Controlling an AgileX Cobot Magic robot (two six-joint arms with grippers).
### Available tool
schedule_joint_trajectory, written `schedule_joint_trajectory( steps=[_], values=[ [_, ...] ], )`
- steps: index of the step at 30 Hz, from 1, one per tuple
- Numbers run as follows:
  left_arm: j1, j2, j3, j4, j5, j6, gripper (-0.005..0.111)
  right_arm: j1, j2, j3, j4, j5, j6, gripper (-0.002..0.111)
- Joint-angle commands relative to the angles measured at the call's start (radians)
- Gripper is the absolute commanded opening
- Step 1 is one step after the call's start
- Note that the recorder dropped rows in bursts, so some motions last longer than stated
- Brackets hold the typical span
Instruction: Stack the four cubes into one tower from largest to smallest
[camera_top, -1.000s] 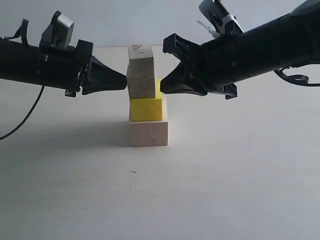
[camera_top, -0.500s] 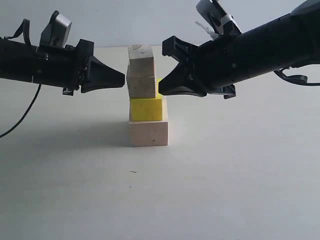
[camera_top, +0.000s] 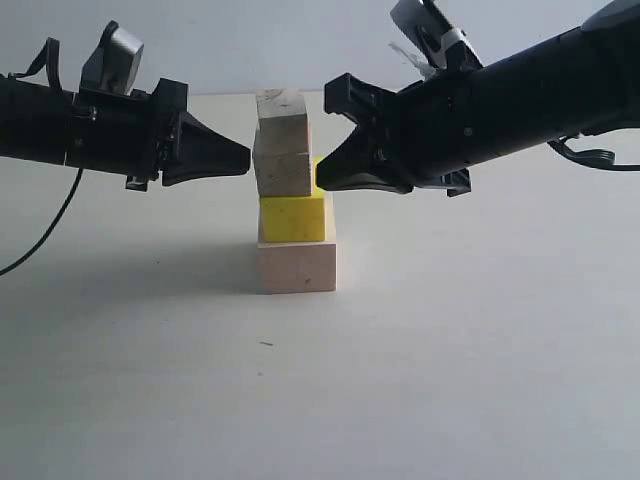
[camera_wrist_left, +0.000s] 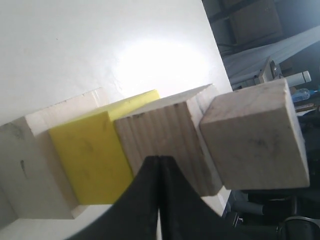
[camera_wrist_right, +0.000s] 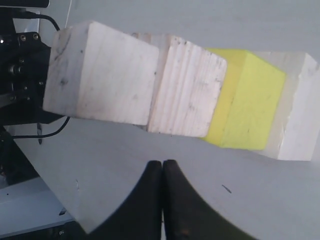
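**Closed grippers flanking the four-cube tower**

The tower is standing on the table. The left gripper is still beside the third cube, and the right gripper is still too. Both are holding nothing, jaws pressed together.

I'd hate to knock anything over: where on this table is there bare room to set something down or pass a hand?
The table is bare nearer the camera, in front of the tower, and low on either side of its base. It is crowded higher up, where the left end effector and right end effector closely flank it.
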Motion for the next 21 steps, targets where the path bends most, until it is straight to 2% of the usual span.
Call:
schedule_joint_trajectory(
  steps=[1,12,21],
  values=[
    [-0.006,0.001,0.003,-0.011,0.009,0.011,0.0,-0.005,0.001,0.001,0.007,0.01,-0.011,0.0],
    [-0.006,0.001,0.003,-0.01,0.014,0.011,0.0,-0.005,0.001,0.001,0.007,0.021,-0.018,0.0],
    [-0.006,0.001,0.003,-0.01,0.014,0.011,0.0,-0.005,0.001,0.001,0.007,-0.05,-0.018,0.0]
  ],
)
